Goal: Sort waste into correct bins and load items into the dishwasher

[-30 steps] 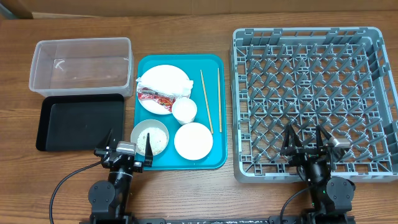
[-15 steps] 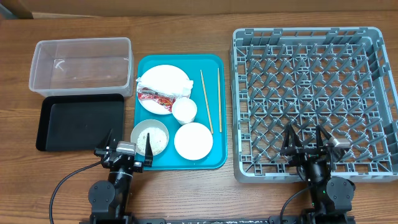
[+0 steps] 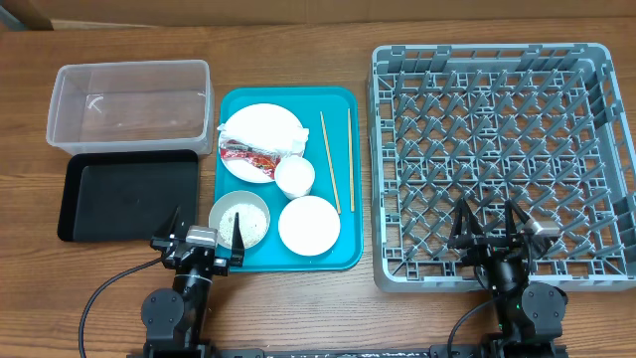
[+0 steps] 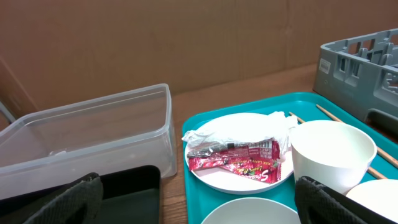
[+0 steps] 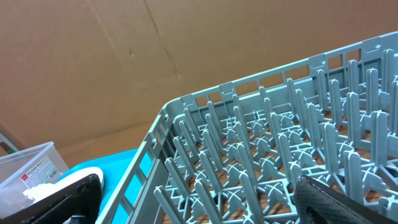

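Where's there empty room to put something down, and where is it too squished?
The clear tub and the black tray in front of it are empty, and so is the dish rack. Bare table runs behind the tub. The teal tray is crowded with plate, cup, bowls and chopsticks; its gap to the rack is narrow.

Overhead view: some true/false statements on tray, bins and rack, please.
1. The small red-and-white plastic wrapper lies on the round white plate. True.
2. The large grey plastic dish rack holds a bowl. False: no dishes are in it.
3. The two thin wooden chopsticks lie on the teal serving tray. True.
4. The clear rectangular plastic tub sits right of that tray. False: it sits left of it.
5. The left gripper and right gripper are open. True.
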### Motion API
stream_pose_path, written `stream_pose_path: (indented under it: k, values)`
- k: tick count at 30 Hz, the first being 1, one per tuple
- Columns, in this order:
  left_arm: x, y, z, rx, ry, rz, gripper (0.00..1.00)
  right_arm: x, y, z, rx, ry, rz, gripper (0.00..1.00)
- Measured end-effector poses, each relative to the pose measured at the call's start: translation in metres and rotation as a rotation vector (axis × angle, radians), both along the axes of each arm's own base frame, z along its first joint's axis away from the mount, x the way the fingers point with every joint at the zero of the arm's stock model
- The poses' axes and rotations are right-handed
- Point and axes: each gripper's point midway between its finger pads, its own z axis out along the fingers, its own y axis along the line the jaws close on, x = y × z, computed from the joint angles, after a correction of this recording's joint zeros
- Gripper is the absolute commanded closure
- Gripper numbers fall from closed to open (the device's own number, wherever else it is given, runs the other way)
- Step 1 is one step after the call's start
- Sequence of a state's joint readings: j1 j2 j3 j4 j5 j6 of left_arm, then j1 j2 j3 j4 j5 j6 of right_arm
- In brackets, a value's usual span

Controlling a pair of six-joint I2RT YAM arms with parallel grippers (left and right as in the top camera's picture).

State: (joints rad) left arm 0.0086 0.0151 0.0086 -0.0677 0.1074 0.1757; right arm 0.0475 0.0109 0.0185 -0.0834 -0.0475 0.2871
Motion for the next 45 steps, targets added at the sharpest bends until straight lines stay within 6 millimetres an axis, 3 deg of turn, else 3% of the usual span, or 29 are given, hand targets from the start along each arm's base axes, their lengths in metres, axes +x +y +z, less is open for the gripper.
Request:
stream_pose_path:
  k: [36, 39, 45]
  values:
    - [0.0, 0.001, 0.0, 0.001, 0.0, 0.004, 0.0, 0.0, 0.0, 0.0, 0.0, -0.001, 0.0, 0.0]
    - [0.0, 0.001, 0.007, 0.0, -0.029, 0.003, 0.0, 0.0, 0.0, 0.013, 0.003, -0.051, 0.0, 0.0]
    - [-0.001, 0.0, 0.045, -0.041, -0.179, 0.001, 0.0, -0.002, 0.0, 0.031, 0.005, -0.103, 0.002, 0.0]
